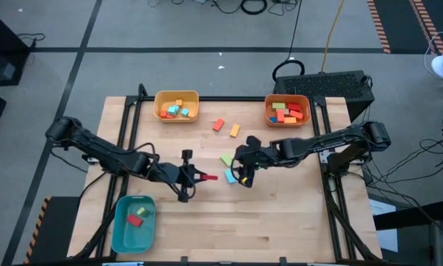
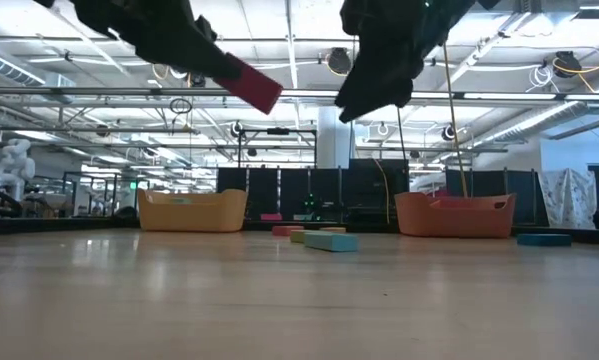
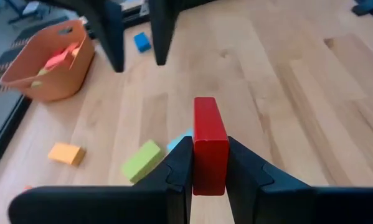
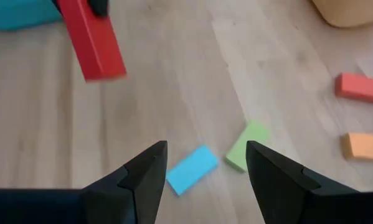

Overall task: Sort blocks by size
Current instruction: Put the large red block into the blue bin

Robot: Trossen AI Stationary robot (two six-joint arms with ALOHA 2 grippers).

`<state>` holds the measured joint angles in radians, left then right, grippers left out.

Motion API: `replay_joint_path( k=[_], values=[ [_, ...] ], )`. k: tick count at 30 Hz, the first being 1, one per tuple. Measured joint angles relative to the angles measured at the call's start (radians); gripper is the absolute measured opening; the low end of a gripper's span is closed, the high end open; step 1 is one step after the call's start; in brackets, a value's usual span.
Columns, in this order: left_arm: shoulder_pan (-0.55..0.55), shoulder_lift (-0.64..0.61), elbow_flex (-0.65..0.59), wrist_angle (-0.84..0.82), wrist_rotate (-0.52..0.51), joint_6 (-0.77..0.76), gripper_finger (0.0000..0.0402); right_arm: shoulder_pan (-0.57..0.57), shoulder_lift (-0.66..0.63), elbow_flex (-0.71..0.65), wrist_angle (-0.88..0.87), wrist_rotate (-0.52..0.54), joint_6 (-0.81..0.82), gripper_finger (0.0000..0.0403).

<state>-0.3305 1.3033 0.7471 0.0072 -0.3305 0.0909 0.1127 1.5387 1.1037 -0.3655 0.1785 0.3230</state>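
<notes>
High view: left gripper [image 1: 200,176] fingers clench a red block [image 1: 209,177] above mid-worktop [image 1: 280,222]; right gripper [image 1: 243,177] fingers spread over a light blue block [image 1: 230,176] beside a green block [image 1: 226,159].

No readable txt or labels anywhere

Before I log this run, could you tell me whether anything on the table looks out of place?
Nothing stands out. Four unsorted blocks lie loose mid-table, including a green block and a light blue block. The left gripper holds a red block in the air; the right gripper hovers open above them.
</notes>
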Motion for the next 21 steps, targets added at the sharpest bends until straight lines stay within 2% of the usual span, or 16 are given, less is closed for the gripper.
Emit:
replay_joint_path(
  k=[8,12,21],
  values=[
    [-0.028,-0.053,-0.001,-0.110,-0.025,-0.128,0.0065,0.000,0.000,-0.004,-0.085,0.057,0.023,0.0203],
    [-0.054,-0.080,0.004,-0.174,-0.069,-0.179,0.0065,0.000,0.000,-0.004,-0.142,0.109,0.061,0.0203],
    [-0.122,-0.125,0.131,-0.577,-0.054,-0.441,0.0065,0.000,0.001,-0.005,-0.413,0.219,0.205,0.0203]
  ],
)
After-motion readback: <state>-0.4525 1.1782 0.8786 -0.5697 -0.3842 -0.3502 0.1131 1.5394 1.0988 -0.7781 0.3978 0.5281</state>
